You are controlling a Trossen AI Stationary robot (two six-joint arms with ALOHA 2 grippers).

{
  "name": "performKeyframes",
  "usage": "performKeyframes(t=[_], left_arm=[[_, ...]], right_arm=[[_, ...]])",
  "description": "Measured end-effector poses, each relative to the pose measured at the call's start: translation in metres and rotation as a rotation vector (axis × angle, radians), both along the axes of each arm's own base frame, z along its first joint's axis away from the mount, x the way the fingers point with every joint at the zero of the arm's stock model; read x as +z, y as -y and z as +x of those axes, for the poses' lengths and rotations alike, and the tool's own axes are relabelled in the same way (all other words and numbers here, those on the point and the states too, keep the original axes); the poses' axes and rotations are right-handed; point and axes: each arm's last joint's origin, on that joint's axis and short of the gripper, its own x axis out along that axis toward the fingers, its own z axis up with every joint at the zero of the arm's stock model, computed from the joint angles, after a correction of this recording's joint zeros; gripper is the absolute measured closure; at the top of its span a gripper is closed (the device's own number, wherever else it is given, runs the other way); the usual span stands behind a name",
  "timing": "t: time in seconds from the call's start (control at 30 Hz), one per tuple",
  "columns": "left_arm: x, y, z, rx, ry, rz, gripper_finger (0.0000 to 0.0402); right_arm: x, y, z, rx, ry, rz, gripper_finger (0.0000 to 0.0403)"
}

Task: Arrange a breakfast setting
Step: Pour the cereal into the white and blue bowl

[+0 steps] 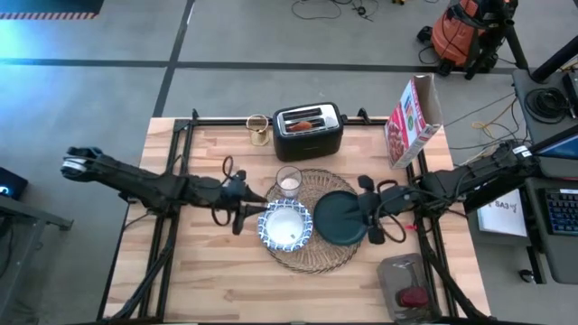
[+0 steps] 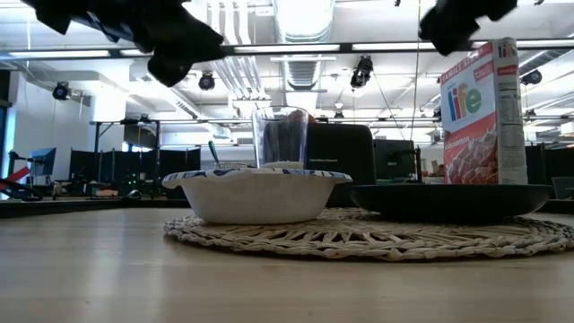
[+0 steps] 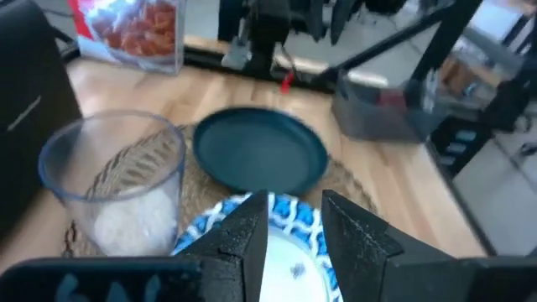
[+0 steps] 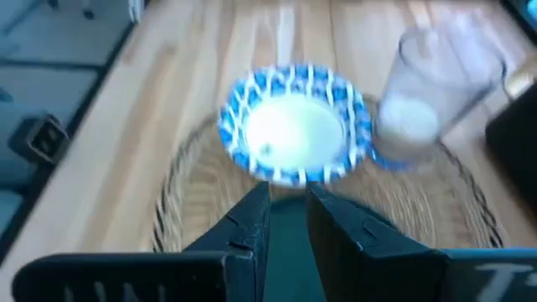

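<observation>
A round woven straw placemat (image 1: 312, 253) lies mid-table. On it rest a blue-and-white patterned bowl (image 1: 285, 226), a dark teal plate (image 1: 336, 218) to its right, and a clear glass (image 1: 289, 181) with something white in its bottom at the mat's far edge. My left gripper (image 3: 295, 231) hangs above the bowl's left rim, open by a narrow gap. My right gripper (image 4: 288, 220) hangs over the plate's right edge, also with a narrow gap. In the low view both arms are well above the bowl (image 2: 256, 193) and the plate (image 2: 448, 199), which sit flat on the mat.
A black toaster (image 1: 309, 131) with something brownish in its slot stands behind the mat, with a small jar (image 1: 258, 130) to its left. A cereal box (image 1: 414, 122) stands at the far right. A grey tray (image 1: 406, 287) sits at the near right corner.
</observation>
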Motion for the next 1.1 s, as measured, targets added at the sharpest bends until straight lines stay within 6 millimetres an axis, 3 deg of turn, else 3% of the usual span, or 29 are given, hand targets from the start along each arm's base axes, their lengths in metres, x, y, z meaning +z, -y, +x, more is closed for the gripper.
performKeyframes(t=[0.23, 0.57, 0.7, 0.9, 1.1], left_arm=[[-0.001, -0.004, -0.007, 0.005, 0.020, 0.027, 0.0318], [-0.001, -0.020, -0.012, 0.095, 0.014, 0.119, 0.0319], [0.000, -0.023, -0.013, 0.170, 0.019, 0.166, 0.0319], [0.004, -0.028, -0.014, 0.227, 0.030, 0.225, 0.0319], [0.004, -0.028, -0.017, 0.200, 0.019, 0.213, 0.0319]], right_arm=[[0.004, -0.002, 0.005, -0.004, 0.057, 0.024, 0.0335], [-0.006, -0.005, 0.016, -0.037, 0.024, 0.050, 0.0335], [-0.006, -0.004, 0.023, -0.163, 0.053, 0.022, 0.0335], [0.016, 0.002, 0.021, -0.352, 0.010, 0.049, 0.0335], [0.033, 0.009, 0.024, -0.404, 0.036, 0.050, 0.0321]])
